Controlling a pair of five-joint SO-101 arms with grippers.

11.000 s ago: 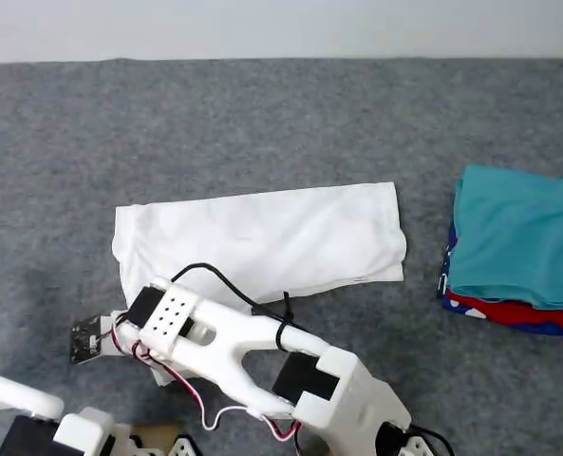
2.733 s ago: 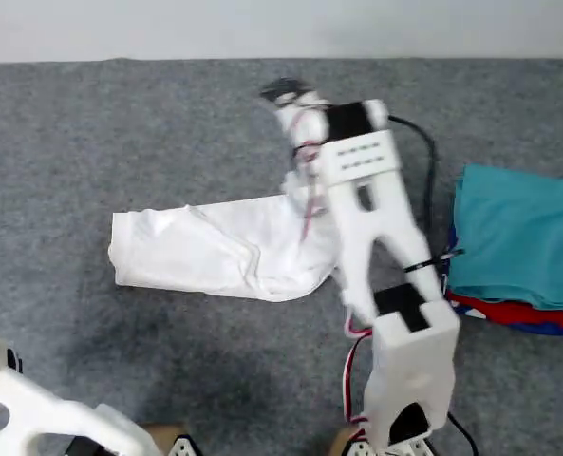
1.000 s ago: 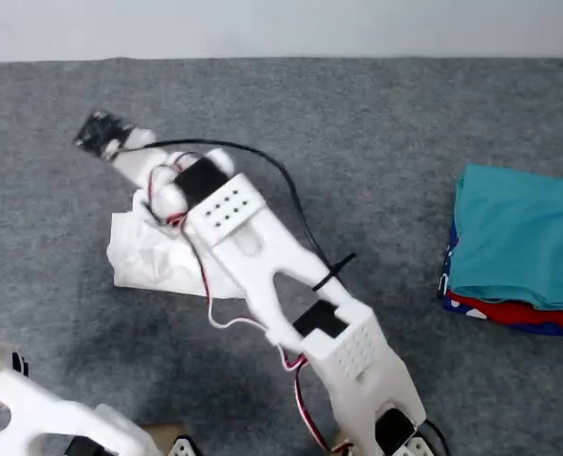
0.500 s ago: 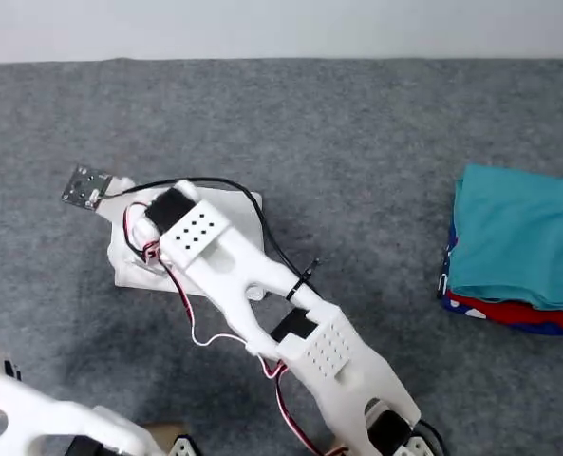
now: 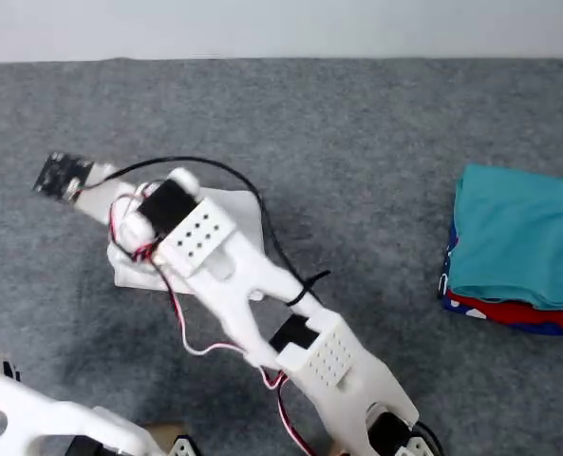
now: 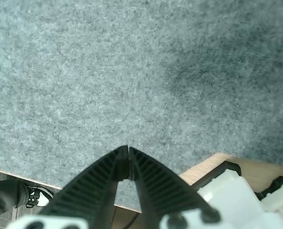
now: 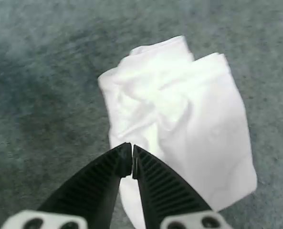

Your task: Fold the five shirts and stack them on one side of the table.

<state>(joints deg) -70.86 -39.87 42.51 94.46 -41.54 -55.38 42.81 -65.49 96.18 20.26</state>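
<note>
Left gripper (image 6: 129, 160): black toothed jaws pressed together with nothing between them, hanging over bare grey covering at the near edge of the tabletop (image 6: 131, 62), where a strip of wood shows.
Left arm (image 5: 29, 418): white, low at the near left corner.
Right arm (image 5: 262, 285): rises from the near edge right of centre and slants across to the left half of the tabletop, lying over part of the white shirt.
Right gripper (image 7: 131, 161): jaw tips together, holding nothing, well above the shirt's edge.
White shirt (image 7: 189, 109): folded to a small, rumpled packet, flat on the left half, midway between near and far edges.
Stack of folded shirts (image 5: 514, 247): at the right edge, well apart from the white one; a teal shirt (image 5: 523, 228) on top, red and blue layers under it.
</note>
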